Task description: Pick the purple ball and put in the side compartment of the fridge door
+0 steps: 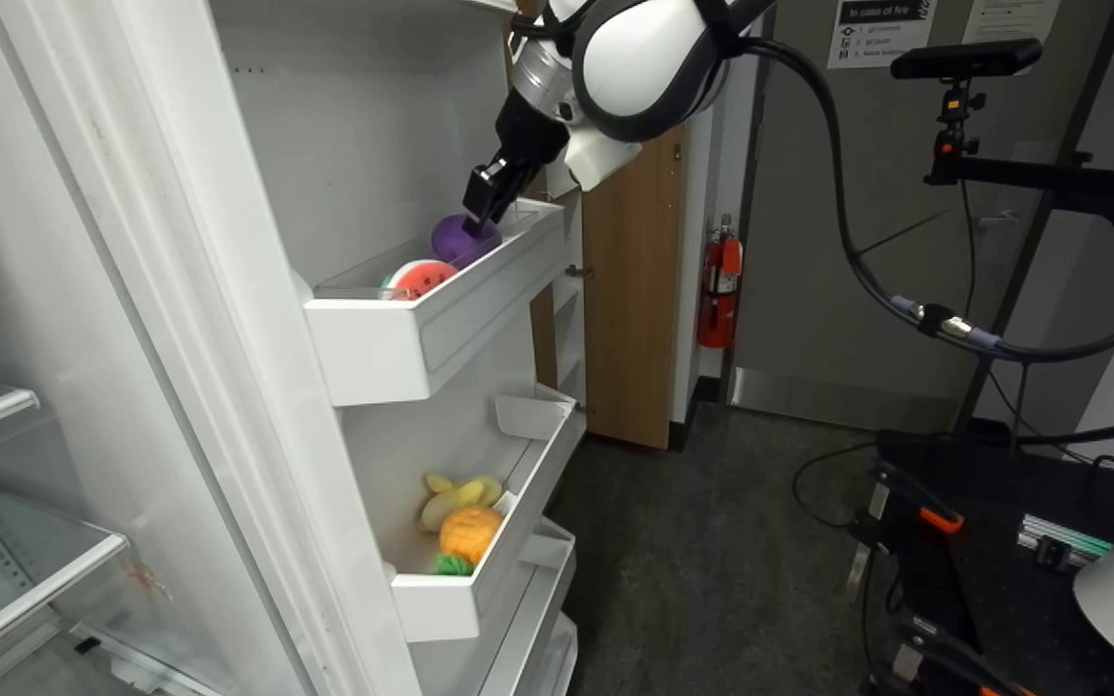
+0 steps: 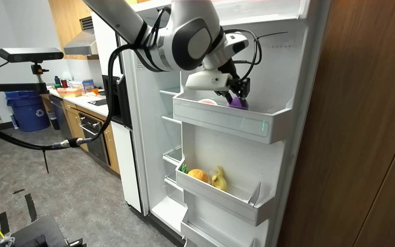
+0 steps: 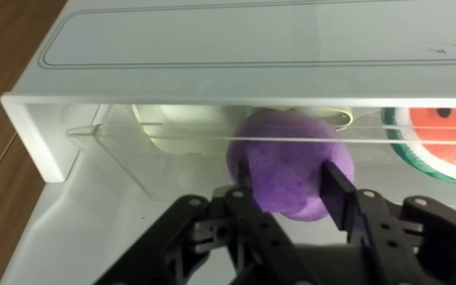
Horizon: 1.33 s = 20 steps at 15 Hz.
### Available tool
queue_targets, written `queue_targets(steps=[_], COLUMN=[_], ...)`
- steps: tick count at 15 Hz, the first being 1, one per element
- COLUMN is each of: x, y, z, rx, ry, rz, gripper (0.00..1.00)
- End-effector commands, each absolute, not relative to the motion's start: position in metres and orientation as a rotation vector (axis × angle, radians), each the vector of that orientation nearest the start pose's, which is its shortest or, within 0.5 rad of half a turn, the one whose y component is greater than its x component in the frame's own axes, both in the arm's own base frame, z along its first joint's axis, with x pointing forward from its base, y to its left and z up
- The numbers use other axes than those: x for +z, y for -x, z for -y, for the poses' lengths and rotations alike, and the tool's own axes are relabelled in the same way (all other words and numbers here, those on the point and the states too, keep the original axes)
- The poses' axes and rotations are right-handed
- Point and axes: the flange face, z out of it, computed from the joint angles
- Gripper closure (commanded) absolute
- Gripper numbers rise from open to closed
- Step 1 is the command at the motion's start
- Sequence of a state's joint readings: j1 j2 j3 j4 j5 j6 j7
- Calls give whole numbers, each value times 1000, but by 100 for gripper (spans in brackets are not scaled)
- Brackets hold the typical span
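The purple ball [image 1: 451, 239] sits low inside a white door bin [image 2: 218, 118] with a tall front lip; it also shows in the wrist view [image 3: 291, 198]. My gripper [image 3: 285, 170] reaches into this bin from above. Its two fingers press on opposite sides of the ball, which bulges between them. It also shows in both exterior views [image 1: 476, 215] [image 2: 237, 99]. The fridge door [image 2: 235, 147] stands open, lined with stacked bins. Another tier [image 2: 262, 12] shows above, cut by the frame edge. I cannot tell which bin is the side compartment. The ball's far side is partly hidden.
A red watermelon toy [image 1: 422, 277] lies beside the ball in the same bin. A clear divider strip [image 3: 196, 138] runs across the ball. The bin below [image 2: 218, 192] holds an orange [image 2: 198, 175] and a banana [image 2: 219, 180]. Fridge shelves [image 1: 35, 599] stand beside the door.
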<state>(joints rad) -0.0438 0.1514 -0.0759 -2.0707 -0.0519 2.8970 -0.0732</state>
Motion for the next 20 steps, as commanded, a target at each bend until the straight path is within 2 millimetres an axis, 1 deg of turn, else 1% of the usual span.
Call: queue_targets(steps=[1, 3, 4, 9, 14, 16, 17, 18, 19, 20], x=[441, 442, 444, 456, 476, 477, 477, 475, 474, 472], y=[-623, -623, -623, -620, -611, -611, -611, -611, -611, -612], z=[72, 71, 71, 68, 60, 59, 61, 62, 64, 65], rx=[-1083, -1082, -1083, -1100, -1135, -1124, -1118, -1113, -1109, -1108], ry=[3069, 3067, 3066, 3053, 3029, 3034, 3041, 3049, 3054, 3057], rz=[11, 12, 11, 16, 44, 39, 33, 34, 33, 32], gripper=[81, 96, 100, 100, 100, 100, 74, 72, 66, 57])
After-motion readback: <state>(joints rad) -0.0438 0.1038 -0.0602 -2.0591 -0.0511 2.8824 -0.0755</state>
